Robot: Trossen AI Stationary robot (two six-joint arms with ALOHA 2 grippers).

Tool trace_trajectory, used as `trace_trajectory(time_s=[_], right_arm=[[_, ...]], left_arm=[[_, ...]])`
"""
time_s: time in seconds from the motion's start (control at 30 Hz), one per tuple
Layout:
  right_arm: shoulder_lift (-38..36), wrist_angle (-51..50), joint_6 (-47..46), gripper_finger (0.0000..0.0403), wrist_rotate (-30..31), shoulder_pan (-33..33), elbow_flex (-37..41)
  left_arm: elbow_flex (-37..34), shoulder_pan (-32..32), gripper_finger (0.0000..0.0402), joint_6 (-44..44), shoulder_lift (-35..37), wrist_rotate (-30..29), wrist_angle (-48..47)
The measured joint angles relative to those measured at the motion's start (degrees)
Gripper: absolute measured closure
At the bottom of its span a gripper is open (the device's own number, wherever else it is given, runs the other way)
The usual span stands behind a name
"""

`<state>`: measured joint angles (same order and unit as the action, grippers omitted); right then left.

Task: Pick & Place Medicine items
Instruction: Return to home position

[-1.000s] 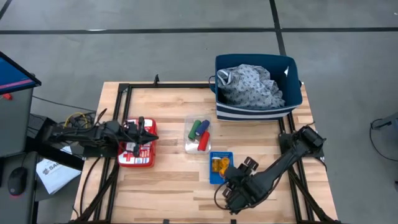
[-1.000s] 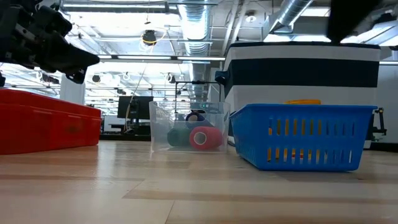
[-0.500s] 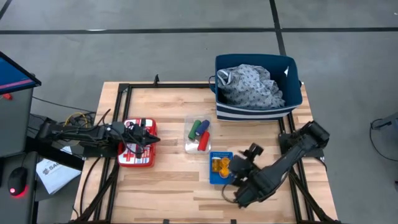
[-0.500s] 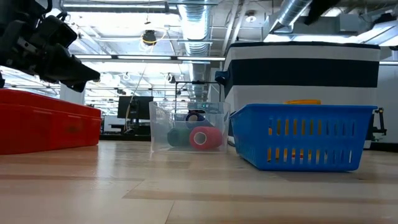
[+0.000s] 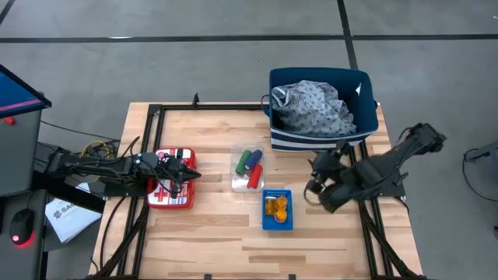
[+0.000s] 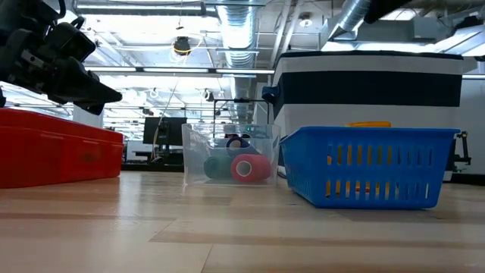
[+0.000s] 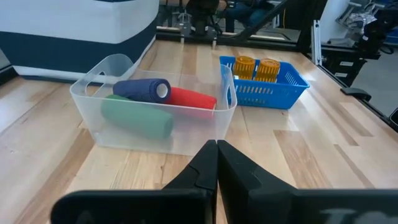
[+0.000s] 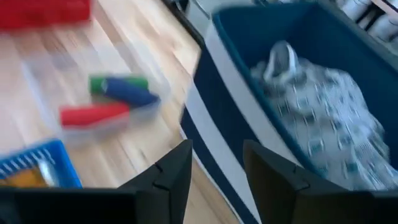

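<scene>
- Orange translucent pill bottles [image 5: 274, 206], three of them, sit in the small blue slotted plastic basket [image 5: 278, 224] near the middle of the wooden table [image 5: 210, 233]. In the left wrist view two appear to stand upright, side by side.
- Green tube [image 5: 243, 162], dark-blue tube [image 5: 255, 158] and red tube [image 5: 254, 177] lie on their sides in the clear plastic bin [image 5: 236, 183]. Their long axes run roughly along the bin's length. The bin sits just beside the basket.
- No medicine item shows loose on the table, so I judge the sorting done and only the retreat left.
- Right gripper [image 8: 216, 155]: fingers apart, nothing between them. In the high view it hangs just beside the basket on the robot's right, below the navy bin with a white stripe [image 5: 319, 138] that holds the grey-white patterned cloth [image 5: 315, 109].
- Key relation: the bottles lie to this gripper's left and lower down, so the way out is up and rightward, clear of the basket rim and the navy bin wall.
- Left gripper [image 7: 216, 149]: fingers closed on each other, empty. It is over the red-and-white first-aid case [image 5: 171, 190], pointing toward the clear bin. The right arm is the nearer one to the basket.
- Writing: none legible on bottles, tubes or bins. The case shows red cross markings on white.
</scene>
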<state>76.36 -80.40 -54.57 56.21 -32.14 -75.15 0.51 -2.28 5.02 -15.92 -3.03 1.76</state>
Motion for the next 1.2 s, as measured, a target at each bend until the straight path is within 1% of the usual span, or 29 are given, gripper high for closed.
trace_trajectory(time_s=[0.07, 0.13, 0.2, 0.27, 0.37, 0.4, 0.47, 0.53, 0.7, 0.83, 0.9, 1.03, 1.2], right_arm=[[-3.3, 6.8, 6.0, 0.0266, 0.6, 1.9, 1.7], [-5.8, 14.9, 13.9, 0.0270, 0.5, 3.6, 3.8], [-8.2, 24.5, 22.9, 0.0274, -1.4, 4.7, 7.2], [-10.2, 34.8, 31.4, 0.0277, -6.7, 5.3, 11.6], [-12.5, 50.7, 40.3, 0.0283, -19.6, 6.3, 19.3], [-13.0, 56.1, 42.3, 0.0285, -22.9, 6.6, 21.7], [-14.1, 65.6, 46.0, 0.0288, -27.2, 7.0, 26.0], [-14.8, 72.5, 49.1, 0.0290, -29.5, 7.7, 29.1], [-16.6, 81.2, 54.9, 0.0291, -33.5, 10.3, 35.9], [-20.5, 87.3, 57.2, 0.0292, -39.0, 14.2, 42.9], [-23.3, 88.7, 57.2, 0.0292, -41.2, 16.6, 46.2], [-30.2, 89.7, 57.2, 0.0292, -43.5, 21.2, 51.3], [-38.4, 89.9, 57.7, 0.0292, -46.2, 24.5, 56.8]], left_arm=[[0.0, 0.0, 0.0401, 0.0, 0.0, 0.0, 0.0], [0.0, 0.0, 0.0401, 0.0, 0.0, 0.0, 0.0], [0.0, 0.0, 0.0401, 0.0, 0.0, 0.0, 0.0], [0.0, 0.0, 0.0401, 0.0, 0.0, 0.0, 0.0], [0.0, 0.0, 0.0401, 0.0, 0.0, 0.0, 0.1], [0.0, 0.0, 0.0401, 0.0, 0.0, 0.0, 0.1], [0.0, 0.0, 0.0401, 0.0, 0.0, 0.0, 0.2], [0.0, 0.0, 0.0401, 0.0, 0.0, 0.0, 0.2], [0.0, 0.0, 0.0401, 0.0, 0.0, 0.0, 0.6], [0.0, 0.0, 0.0401, 0.0, 0.0, 0.0, 0.9], [0.0, 0.0, 0.0401, 0.0, 0.0, 0.0, 0.9], [0.0, 0.0, 0.0401, 0.0, 0.0, 0.0, 1.1], [0.0, 0.0, 0.0401, 0.0, 0.0, 0.0, 1.1]])
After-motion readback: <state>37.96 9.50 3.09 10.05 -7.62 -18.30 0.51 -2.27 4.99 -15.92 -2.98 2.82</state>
